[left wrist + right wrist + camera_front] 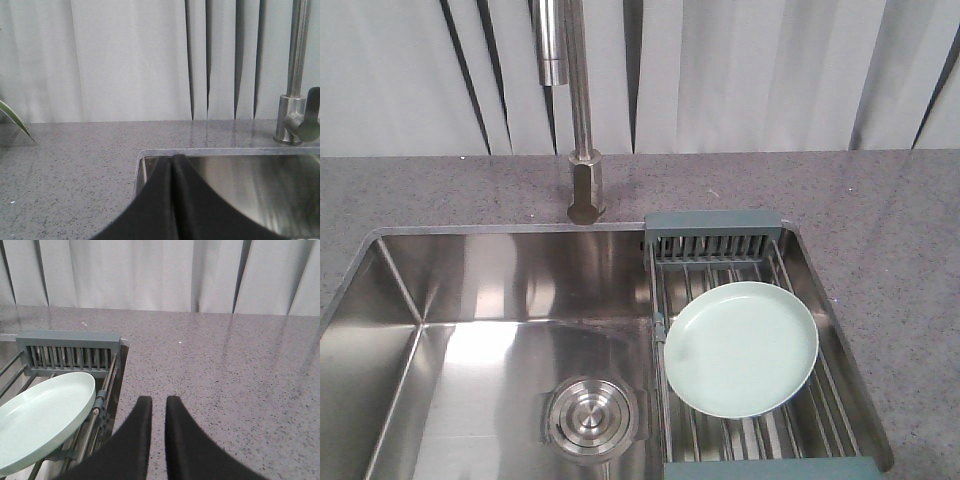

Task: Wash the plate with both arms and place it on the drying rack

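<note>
Plate (42,415) is lying on the rack (68,352), just left of the right tool (158,405), its tips barely parted, empty; left tool (172,162), clenched, is sitting farther off.

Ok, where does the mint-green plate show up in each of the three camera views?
Front view: the plate lies lower right, on the drying rack over the sink.
Left wrist view: not in it.
Right wrist view: lower left, on the rack wires.
Shared landmark: the rack's slotted grey-blue end, just behind the plate in both views that show it.
</note>
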Controlling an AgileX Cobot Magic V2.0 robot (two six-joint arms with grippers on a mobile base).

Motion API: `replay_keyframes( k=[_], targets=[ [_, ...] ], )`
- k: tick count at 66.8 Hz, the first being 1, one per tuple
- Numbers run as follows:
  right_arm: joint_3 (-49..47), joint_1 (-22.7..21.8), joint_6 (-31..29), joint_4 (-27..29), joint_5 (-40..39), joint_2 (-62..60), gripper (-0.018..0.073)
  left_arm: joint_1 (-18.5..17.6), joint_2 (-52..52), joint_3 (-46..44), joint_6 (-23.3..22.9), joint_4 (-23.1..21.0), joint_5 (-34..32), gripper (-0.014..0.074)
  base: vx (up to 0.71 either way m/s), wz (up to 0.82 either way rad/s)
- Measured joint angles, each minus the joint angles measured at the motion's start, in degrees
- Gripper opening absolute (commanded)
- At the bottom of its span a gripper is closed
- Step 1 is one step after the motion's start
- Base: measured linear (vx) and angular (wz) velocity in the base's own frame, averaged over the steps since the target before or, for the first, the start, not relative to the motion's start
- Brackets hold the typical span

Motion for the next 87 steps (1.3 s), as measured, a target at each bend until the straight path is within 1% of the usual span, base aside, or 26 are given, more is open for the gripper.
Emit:
replay_keyframes(
  k=[13,19,25,50,54,66,87],
  targets=[
    [4.9,-0.1,0.0,0.0,-4.4,-2.8,-0.0008,0.0,0.0,0.0,0.0,0.0,0.0,-0.0006,0.0,0.0],
    [5.3,-0.1,0.0,0.0,-8.0,-2.8,-0.0008,0.0,0.0,0.0,0.0,0.0,0.1,-0.0006,0.0,0.0],
    [5.3,-0.1,0.0,0.0,-9.5,-2.8,-0.0008,0.0,0.0,0.1,0.0,0.0,0.2,-0.0006,0.0,0.0],
    [5.3,-0.1,0.0,0.0,-9.9,-2.8,-0.0008,0.0,0.0,0.1,0.0,0.0,0.2,-0.0006,0.0,0.0],
    [5.3,-0.1,0.1,-0.5,-9.9,-2.8,-0.0008,0.0,0.0,0.1,0.0,0.0,0.2,-0.0006,0.0,0.0],
    [5.3,-0.1,2.1,-5.0,-9.9,-2.8,-0.0008,0.0,0.0,0.1,0.0,0.0,0.2,-0.0006,0.0,0.0],
    [5.3,-0.1,2.9,-5.4,-9.9,-2.8,-0.0008,0.0,0.0,0.1,0.0,0.0,0.2,-0.0006,0.0,0.0]
  ],
)
